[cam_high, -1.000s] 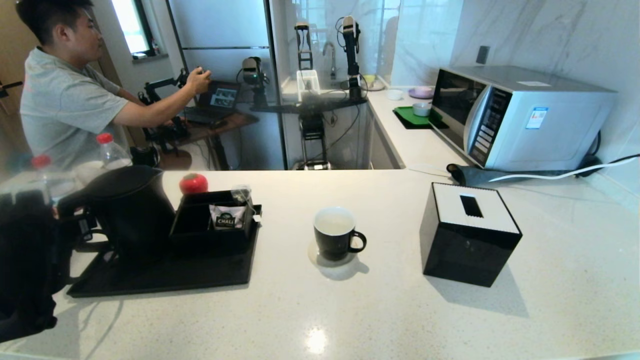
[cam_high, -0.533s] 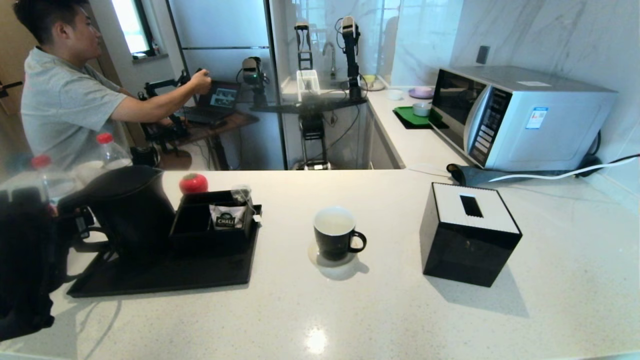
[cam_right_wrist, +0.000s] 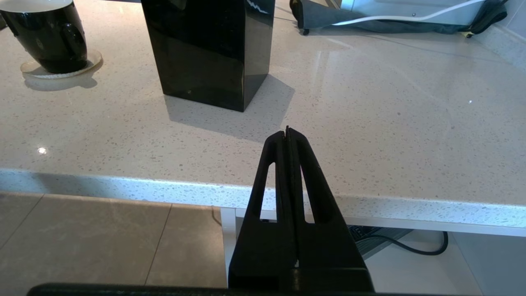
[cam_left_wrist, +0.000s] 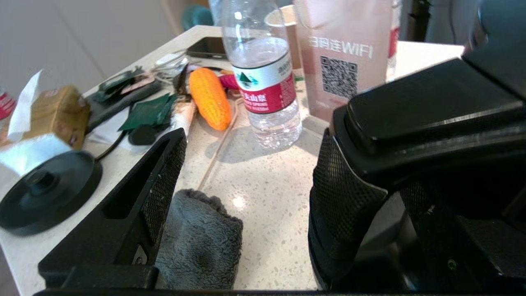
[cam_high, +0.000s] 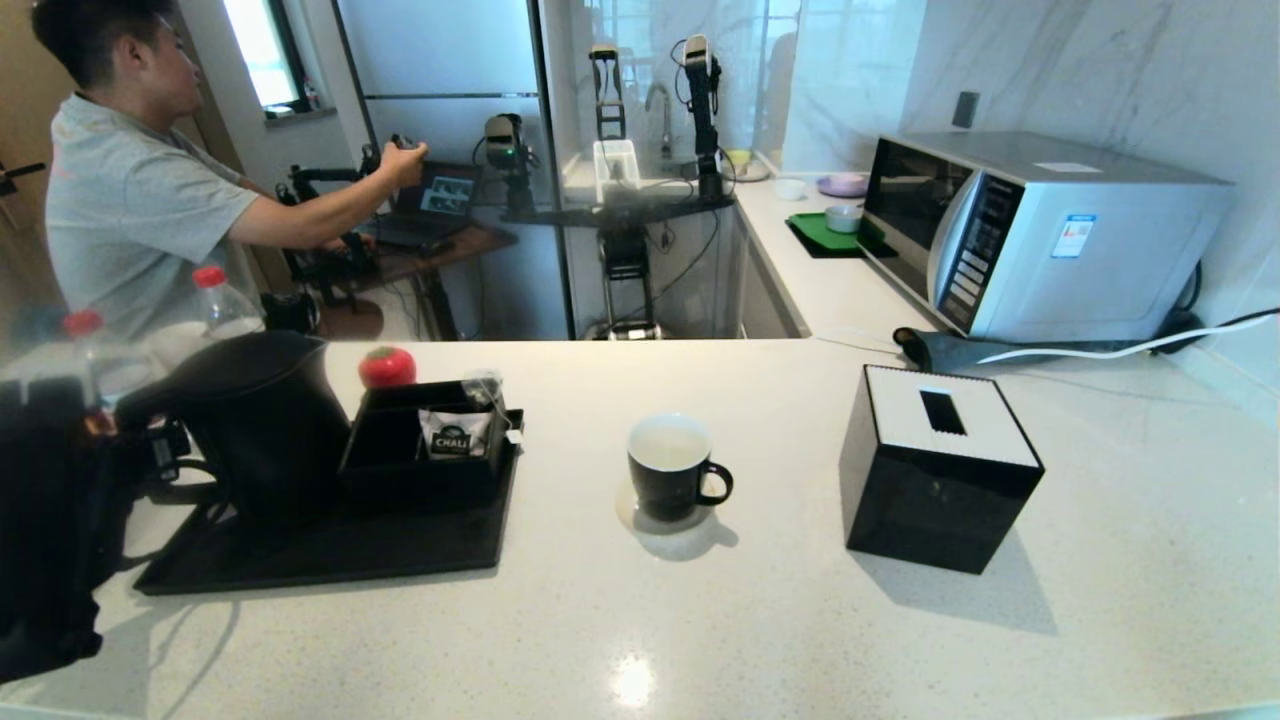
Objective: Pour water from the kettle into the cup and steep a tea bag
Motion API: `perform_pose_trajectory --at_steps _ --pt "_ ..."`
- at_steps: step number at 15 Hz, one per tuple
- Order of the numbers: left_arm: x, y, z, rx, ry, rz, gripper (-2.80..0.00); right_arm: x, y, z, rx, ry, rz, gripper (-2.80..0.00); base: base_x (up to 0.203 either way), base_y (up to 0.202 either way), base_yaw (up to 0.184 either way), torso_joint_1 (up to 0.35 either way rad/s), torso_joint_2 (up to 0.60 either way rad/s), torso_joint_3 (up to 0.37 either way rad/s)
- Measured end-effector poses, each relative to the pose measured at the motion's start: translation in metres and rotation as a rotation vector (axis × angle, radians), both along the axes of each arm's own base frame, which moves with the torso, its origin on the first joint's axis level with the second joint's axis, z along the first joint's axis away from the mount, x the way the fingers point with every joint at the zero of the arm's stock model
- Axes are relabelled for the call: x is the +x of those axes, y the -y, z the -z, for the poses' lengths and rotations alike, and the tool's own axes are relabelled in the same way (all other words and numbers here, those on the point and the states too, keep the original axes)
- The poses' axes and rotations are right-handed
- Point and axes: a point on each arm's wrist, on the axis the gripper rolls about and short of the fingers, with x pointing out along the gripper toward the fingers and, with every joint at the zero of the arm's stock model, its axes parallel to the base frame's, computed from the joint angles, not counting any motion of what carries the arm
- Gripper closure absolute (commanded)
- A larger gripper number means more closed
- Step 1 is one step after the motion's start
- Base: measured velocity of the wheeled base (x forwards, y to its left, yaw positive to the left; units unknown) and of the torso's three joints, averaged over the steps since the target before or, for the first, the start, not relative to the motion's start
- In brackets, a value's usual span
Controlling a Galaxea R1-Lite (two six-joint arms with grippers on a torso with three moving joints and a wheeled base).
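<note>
The black kettle [cam_high: 262,420] stands on a black tray [cam_high: 330,555] at the left of the counter. Its loop handle [cam_left_wrist: 431,111] faces my left arm. My left gripper [cam_high: 158,448] is at that handle and open [cam_left_wrist: 250,164]. One finger [cam_left_wrist: 349,205] lies against the handle, and only counter and cloth show between the fingers. The black cup [cam_high: 668,472] with its white inside stands mid-counter on a coaster, also visible in the right wrist view [cam_right_wrist: 49,37]. The mesh tea bag [cam_high: 488,386] sits in the compartment box [cam_high: 420,470]. My right gripper [cam_right_wrist: 287,130] hangs shut over the counter's front edge.
A black tissue box [cam_high: 940,465] stands right of the cup, with a microwave [cam_high: 1040,230] behind it. A CHALI sachet [cam_high: 452,436] and a red ball [cam_high: 387,367] are at the box. A water bottle [cam_left_wrist: 263,78], grey cloth [cam_left_wrist: 197,242] and clutter lie left of the kettle.
My left arm has barely moved by the kettle handle. The kettle, cup and right gripper have not moved.
</note>
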Motion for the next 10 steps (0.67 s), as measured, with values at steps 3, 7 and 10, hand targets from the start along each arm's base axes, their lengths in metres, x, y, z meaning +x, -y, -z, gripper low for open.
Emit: perform_pose_trajectory --at_steps 3,7,10 --pt "-0.0001 -0.0008 0.0016 0.014 -0.018 0.053 -2.80 0.0000 0.0000 0.0000 0.000 0.000 0.000 0.00 0.000 0.000 0.000 0.000 0.00 0.000" --pt "0.0013 -0.0011 0.0028 0.029 -0.033 0.088 -2.80 0.0000 0.0000 0.0000 0.000 0.000 0.000 0.00 0.000 0.000 0.000 0.000 0.00 0.000" --pt "0.0021 -0.0020 0.0023 0.038 -0.034 0.106 -2.80 0.0000 0.0000 0.0000 0.000 0.000 0.000 0.00 0.000 0.000 0.000 0.000 0.00 0.000"
